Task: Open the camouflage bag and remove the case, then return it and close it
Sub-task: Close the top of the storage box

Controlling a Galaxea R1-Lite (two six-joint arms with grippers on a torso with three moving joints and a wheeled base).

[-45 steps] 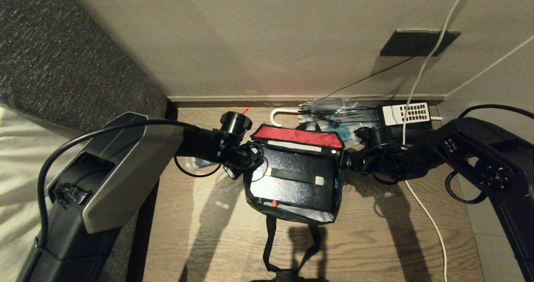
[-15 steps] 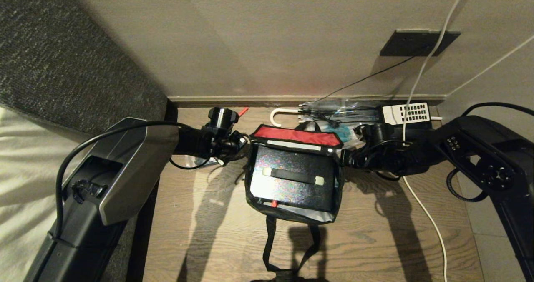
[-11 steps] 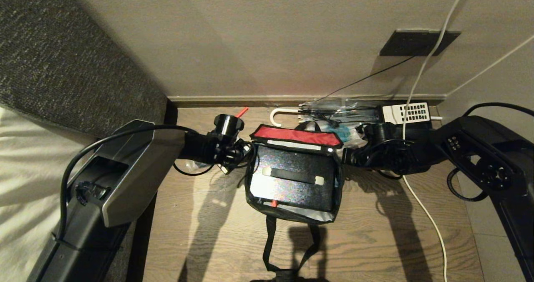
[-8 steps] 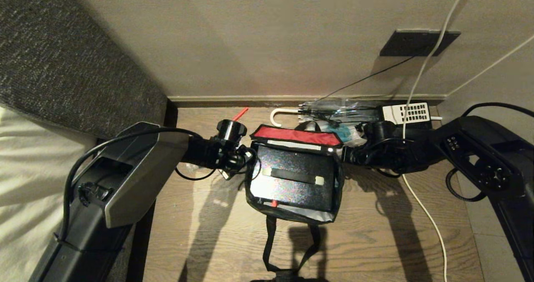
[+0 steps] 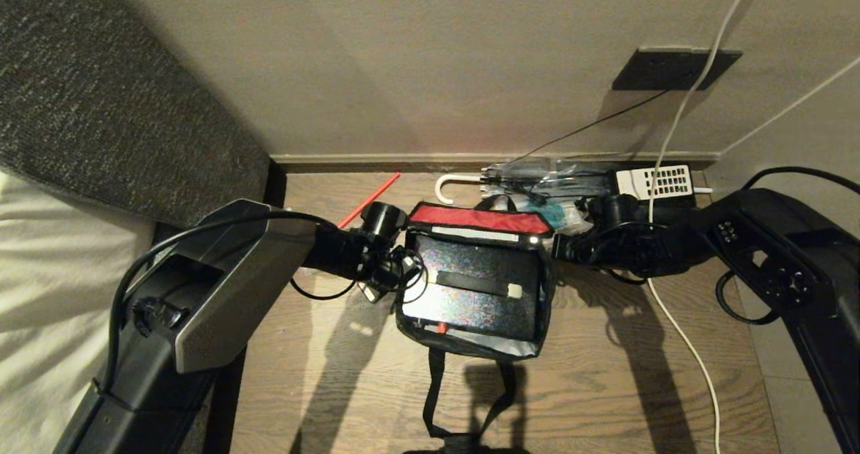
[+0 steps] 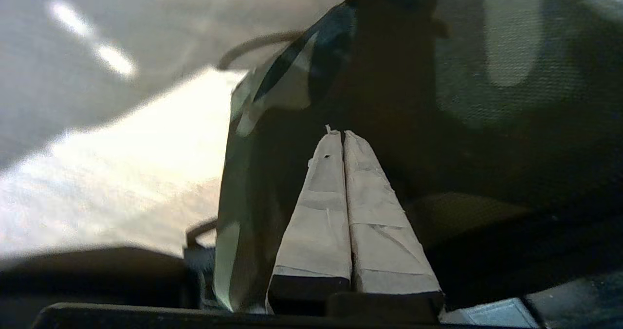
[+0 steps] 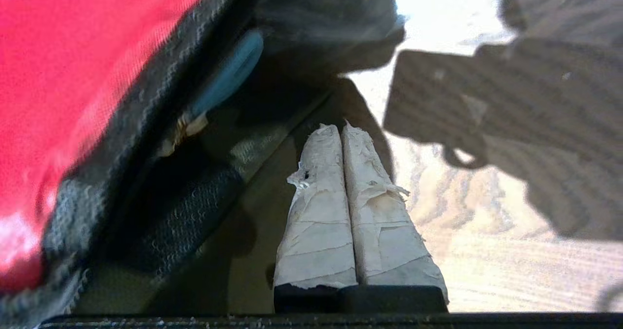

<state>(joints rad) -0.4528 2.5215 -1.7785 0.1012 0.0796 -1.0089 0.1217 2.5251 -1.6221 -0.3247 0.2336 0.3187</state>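
behind the camouflage bag (image 5: pixel 470 346): telephone (image 5: pixel 655 182), umbrella (image 5: pixel 457 182); left gripper (image 6: pixel 343 134), right gripper (image 7: pixel 340 127) closed, empty.

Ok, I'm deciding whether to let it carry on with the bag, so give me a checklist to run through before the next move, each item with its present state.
1. Camouflage bag flap open, red lining up: ok.
2. Case lying in the bag with its strap handle on top: ok.
3. Left gripper fingers pressed together, holding nothing, at the bag's left side: ok.
4. Right gripper shut and empty, at the bag's right side below the flap: ok.
5. Whether either gripper touches the bag's fabric: cannot tell.
6. White cable lying on the floor under the right arm, a possible snag: not ok.
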